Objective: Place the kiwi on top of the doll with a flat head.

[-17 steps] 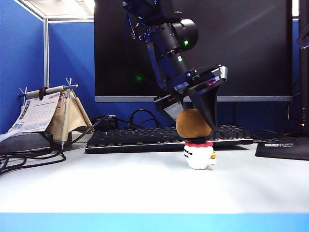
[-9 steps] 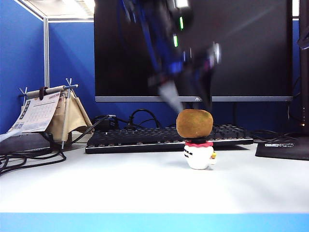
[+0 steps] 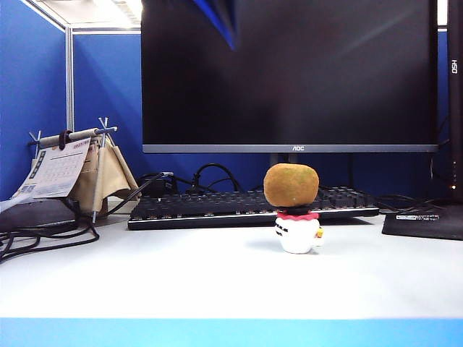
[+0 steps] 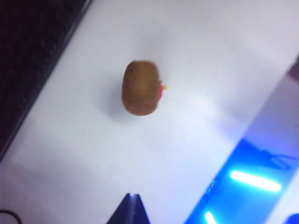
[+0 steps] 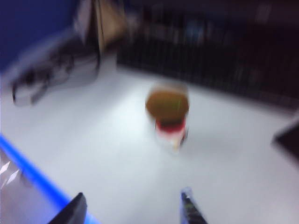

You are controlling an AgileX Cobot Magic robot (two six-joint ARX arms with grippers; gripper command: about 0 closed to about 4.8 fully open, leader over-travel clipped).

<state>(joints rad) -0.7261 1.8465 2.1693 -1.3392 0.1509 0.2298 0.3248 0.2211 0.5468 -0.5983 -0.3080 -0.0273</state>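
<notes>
1. Kiwi sits atop the doll with a flat head on the desk; placement looks done.
2. Left gripper, fingers together, hangs high above it.
3. Right gripper spread (blurred); both need only clear.

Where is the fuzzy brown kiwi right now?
In the exterior view, the kiwi sits right of center on the doll with a flat head, on the white table in front of the keyboard.
</notes>
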